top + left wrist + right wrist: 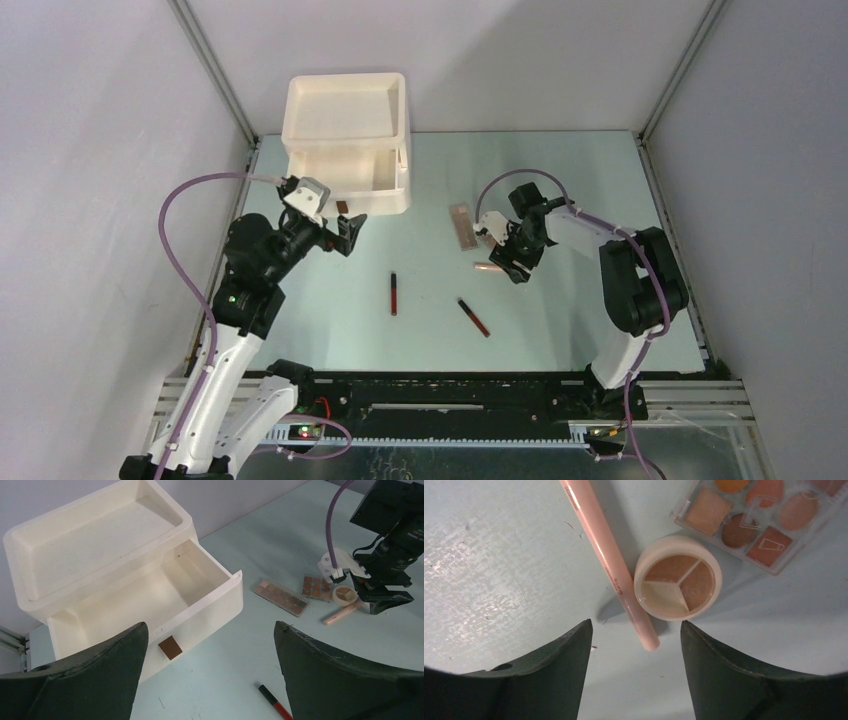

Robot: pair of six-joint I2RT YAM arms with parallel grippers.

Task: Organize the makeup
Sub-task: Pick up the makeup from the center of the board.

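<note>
Palette (749, 522) cut off at frame edge, pink pencil (600, 547) top cropped

My left arm (236, 292) and right arm (640, 282) are white along the long links and black at the joints, each trailing a looping purple cable (200, 180), with a small green light (232, 298) on the left one and dark, curved, matte fingers (90, 677).

The left gripper (210, 628) stands wide at the bottom corners, the cream box (75, 580) with one drawer (212, 612) pulled out fills the upper left, and a long palette (280, 596), a round compact (345, 595) and a peach pencil (341, 613) lie centre right.
</note>
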